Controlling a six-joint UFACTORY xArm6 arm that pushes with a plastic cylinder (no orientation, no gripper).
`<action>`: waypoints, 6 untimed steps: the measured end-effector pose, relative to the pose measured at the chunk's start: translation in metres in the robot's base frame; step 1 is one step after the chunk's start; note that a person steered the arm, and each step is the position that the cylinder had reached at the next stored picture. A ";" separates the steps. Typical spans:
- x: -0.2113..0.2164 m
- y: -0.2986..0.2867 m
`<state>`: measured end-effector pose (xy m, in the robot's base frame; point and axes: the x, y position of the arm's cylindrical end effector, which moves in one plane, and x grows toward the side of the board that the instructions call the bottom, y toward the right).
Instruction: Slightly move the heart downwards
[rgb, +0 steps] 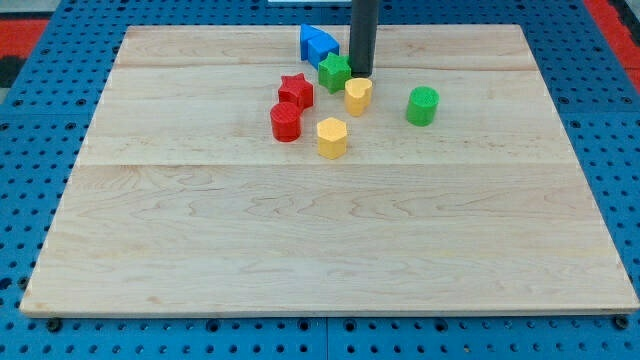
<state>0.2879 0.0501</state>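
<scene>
**Tip at the top of the yellow heart, blocks clustered near the far edge**

Worktop: pale wooden board on a blue perforated base. All blocks sit in its upper middle part, toward the top edge.

Yellow heart: just above board centre, closer to the top edge than to any side edge. Which way it points and its long axis cannot be told at this size.

My tip: at the end of the dark rod, right at the heart's upper side, touching or nearly touching it. No pincer on this arm; nothing is held.

Neighbours:
- Green star, just left of the tip and up-left of the heart, close to touching it.
- Blue block, angular, above the green one, nearest the top edge.
- Red star, left of the heart.
- Red cylinder, below the star, close beside it.
- Yellow block, roughly hexagonal, below and slightly left of the heart, a small gap between them.
- Green cylinder, well apart to the right.
</scene>
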 end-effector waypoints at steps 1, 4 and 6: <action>0.000 0.000; 0.025 0.000; 0.033 0.000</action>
